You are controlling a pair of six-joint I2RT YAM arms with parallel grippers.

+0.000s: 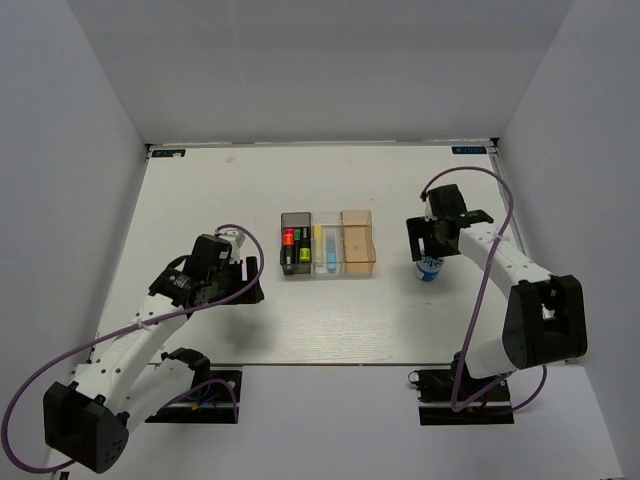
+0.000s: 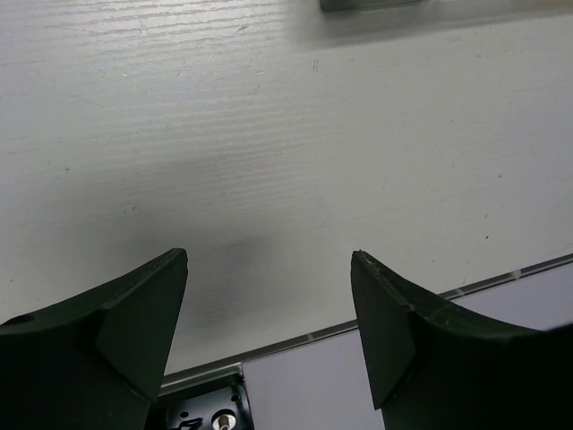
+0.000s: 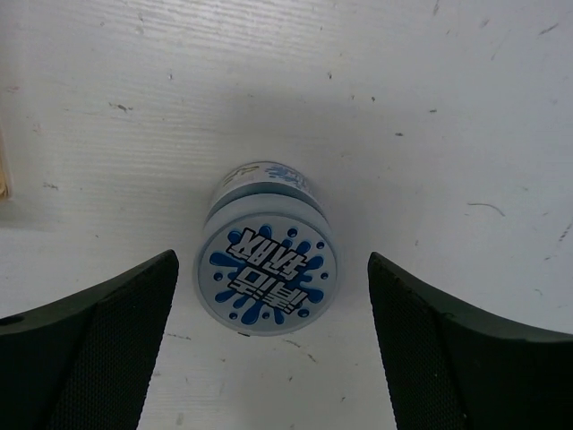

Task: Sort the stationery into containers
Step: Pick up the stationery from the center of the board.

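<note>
right gripper [image 3: 270,260] spread wide either side of the blue-white tub [image 3: 267,269] | tub stood on the table [image 1: 200,200], right of the orange bin [image 1: 358,243] | left gripper [image 2: 269,260] spread, empty | looked best to lower centred, then squeeze the round sides evenly

The dark grey bin [image 1: 296,216], the clear bin [image 1: 327,216] and the orange bin [image 1: 358,245] sit joined in a row. Stubby highlighters [image 1: 297,245] lie side by side in the grey one. A light blue tube [image 1: 330,254] and a yellow marker [image 1: 319,243] lie in the clear one. A small round tub [image 3: 267,273] with a blue splash on top stands upright, off to the right of the bins.
</note>
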